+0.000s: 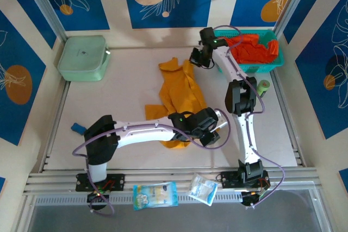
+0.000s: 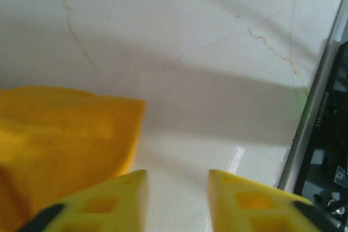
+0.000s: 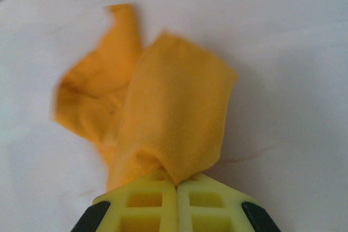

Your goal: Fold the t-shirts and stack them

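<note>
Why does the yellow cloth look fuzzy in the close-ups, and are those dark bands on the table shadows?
Left wrist view: the mustard-yellow t-shirt is out of focus; yes, broad soft shadows band the table, plus a small glare patch. Right wrist view: the shirt's far edges blur, its weave nearer the camera is sharper. Top external view: evenly lit, crisp.

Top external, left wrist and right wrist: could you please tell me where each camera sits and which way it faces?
Top external: above and behind the arm bases, looking down on the table; left arm and right arm show.
Left wrist: on the left arm, looking down past the open left pincer at tabletop beside the mustard-yellow t-shirt.
Right wrist: on the right arm, looking down over the right pincer, shut on that t-shirt.
Shared: both wrist views show that t-shirt and the table.
</note>
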{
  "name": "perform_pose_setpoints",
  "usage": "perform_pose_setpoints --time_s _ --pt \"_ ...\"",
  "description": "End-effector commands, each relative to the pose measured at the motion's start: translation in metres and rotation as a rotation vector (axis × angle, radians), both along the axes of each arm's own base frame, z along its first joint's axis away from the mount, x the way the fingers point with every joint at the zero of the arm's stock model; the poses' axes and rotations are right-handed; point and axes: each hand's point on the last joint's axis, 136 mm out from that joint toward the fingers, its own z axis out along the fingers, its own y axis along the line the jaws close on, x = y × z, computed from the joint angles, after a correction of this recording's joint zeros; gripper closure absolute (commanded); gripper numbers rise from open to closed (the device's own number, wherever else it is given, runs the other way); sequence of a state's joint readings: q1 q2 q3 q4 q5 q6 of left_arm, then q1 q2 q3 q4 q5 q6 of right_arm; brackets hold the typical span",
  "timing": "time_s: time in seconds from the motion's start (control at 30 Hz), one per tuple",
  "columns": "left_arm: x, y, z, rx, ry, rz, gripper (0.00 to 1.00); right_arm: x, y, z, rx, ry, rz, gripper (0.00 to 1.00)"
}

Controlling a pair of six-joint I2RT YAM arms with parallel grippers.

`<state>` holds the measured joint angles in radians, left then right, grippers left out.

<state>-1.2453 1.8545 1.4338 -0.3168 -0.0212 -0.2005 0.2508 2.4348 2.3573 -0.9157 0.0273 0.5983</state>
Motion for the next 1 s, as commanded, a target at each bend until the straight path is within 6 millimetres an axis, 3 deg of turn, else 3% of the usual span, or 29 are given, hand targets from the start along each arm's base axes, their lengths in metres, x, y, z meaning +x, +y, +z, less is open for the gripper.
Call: perform_pose_setpoints --time_s 0.0,0.13,0.17,0.27,0.37,0.47,0.6,0.7,0.8,0.97 --pt "-0.005 -0.018 0.042 -0.107 -0.04 -0.04 0.34 0.0 -0.036 0.006 -0.166 -0.014 -0.093 0.94" --pt "0.014 0.009 0.061 -0.049 -0.143 0.036 0.13 -0.016 -0.053 0.016 -0.259 0.002 -0.123 0.59" --pt "0.024 0.021 0.067 -0.022 -0.174 0.079 0.08 -0.023 -0.054 0.021 -0.28 0.002 -0.125 0.54" --pt "0.062 0.064 0.078 0.047 -0.192 0.225 0.02 -0.054 -0.057 0.028 -0.326 0.014 -0.137 0.34" --pt "0.111 0.115 0.078 0.085 -0.154 0.394 0.02 -0.099 -0.057 0.025 -0.329 0.037 -0.153 0.29" --pt "0.16 0.157 0.06 0.089 -0.046 0.539 0.05 -0.144 -0.05 0.019 -0.274 0.049 -0.155 0.28" --pt "0.223 0.184 0.025 0.065 0.063 0.655 0.16 -0.182 -0.034 -0.002 -0.207 0.091 -0.112 0.31" --pt "0.264 0.192 -0.003 0.064 0.106 0.714 0.24 -0.179 -0.03 -0.016 -0.219 0.119 -0.086 0.35" --pt "0.296 0.191 -0.026 0.058 0.133 0.739 0.28 -0.161 -0.034 -0.026 -0.286 0.127 -0.079 0.38" --pt "0.324 0.188 -0.063 0.141 0.108 0.745 0.32 -0.12 -0.042 -0.038 -0.337 0.111 -0.079 0.41"
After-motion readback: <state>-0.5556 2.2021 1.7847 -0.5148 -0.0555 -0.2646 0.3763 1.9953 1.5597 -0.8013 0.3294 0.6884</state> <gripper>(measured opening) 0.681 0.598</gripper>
